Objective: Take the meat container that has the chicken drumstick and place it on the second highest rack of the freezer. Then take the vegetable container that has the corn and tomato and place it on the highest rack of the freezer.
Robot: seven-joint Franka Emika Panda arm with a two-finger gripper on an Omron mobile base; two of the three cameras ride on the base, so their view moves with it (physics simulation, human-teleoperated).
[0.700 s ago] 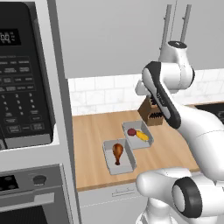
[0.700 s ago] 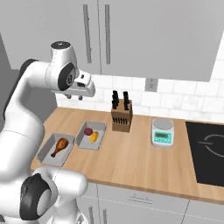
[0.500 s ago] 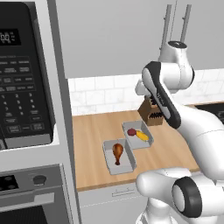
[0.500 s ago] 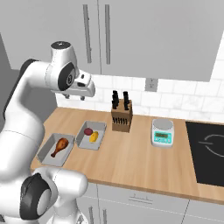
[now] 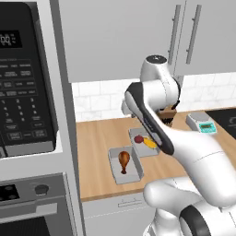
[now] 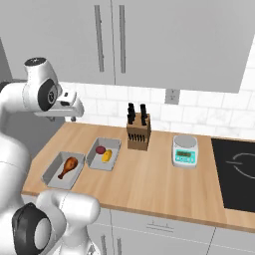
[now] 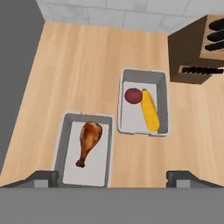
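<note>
Wooden counter [image 7: 74,65] holds your drumstick tray [image 7: 65,127] beside the corn-and-tomato tray [image 7: 162,105]; your end effector [image 7: 111,177] hovers spread above, so pinch one stiff, likely light rim wall.

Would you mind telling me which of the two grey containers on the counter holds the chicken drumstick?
The container nearer the counter's front edge holds the chicken drumstick; the other container, nearer the knife block, holds a tomato and corn.

Kitchen: wood counter [image 6: 149,174], tiled backsplash [image 6: 199,115], wall cabinets [image 6: 149,40], knife block [image 6: 138,134], cooktop [image 6: 234,172], oven [image 5: 27,110]
</note>
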